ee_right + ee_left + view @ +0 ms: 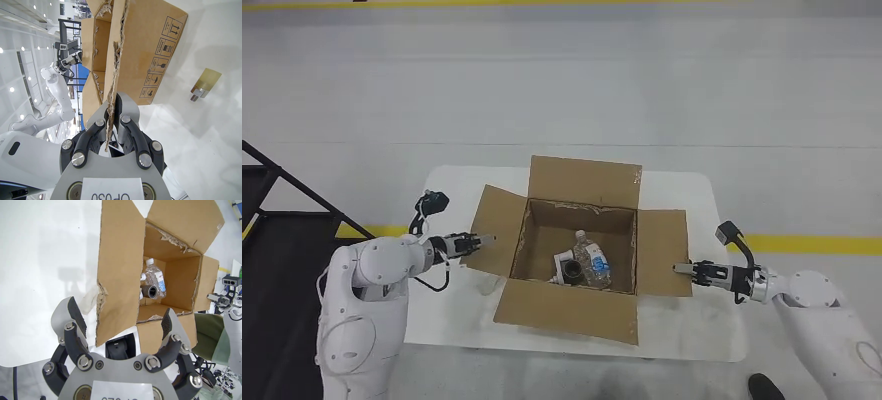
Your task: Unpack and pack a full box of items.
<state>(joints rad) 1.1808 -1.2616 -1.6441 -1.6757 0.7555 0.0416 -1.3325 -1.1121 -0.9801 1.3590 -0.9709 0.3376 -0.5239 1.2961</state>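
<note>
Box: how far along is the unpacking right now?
Done: the box is open, and one yellowish cylinder lies out on the table. In hand: the right gripper pinches a side flap; the left gripper is open beside the opposite flap. Left: a bottle and a black tube lie inside.

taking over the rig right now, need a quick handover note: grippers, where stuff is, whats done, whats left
Left gripper: open, empty, close to the box's left flap.
Right gripper: shut on the torn edge of the right flap.
Box: on the table, all four flaps open. A clear bottle and a dark cylinder lie inside.
An amber cylinder with a metal bolt lies on the table beside the box.
Done: box opened, apparently one item out.
Left: take out the bottle and dark cylinder.
</note>
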